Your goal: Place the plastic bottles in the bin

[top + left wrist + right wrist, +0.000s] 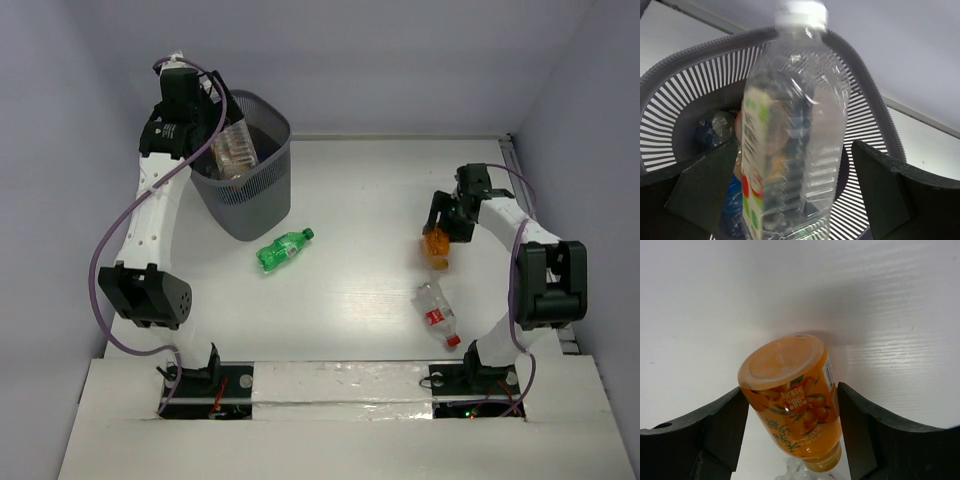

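Observation:
The bin (256,196) stands at the back left. My left gripper (226,112) hangs over it, open. A clear bottle (237,148) with a white cap and a green and red label stands tilted between the fingers (700,190), with a gap to the right finger. It fills the left wrist view (795,125) above the bin's mesh wall (685,95). Other bottles (710,131) lie inside. My right gripper (446,232) is shut on an orange bottle (437,250), base up and cap down in the right wrist view (790,395), with both fingers (725,425) against its sides.
A green bottle (283,249) lies on the table right of the bin. A clear bottle with a red label and red cap (436,314) lies just below the orange one, its edge showing in the right wrist view (796,473). Walls enclose the table on three sides.

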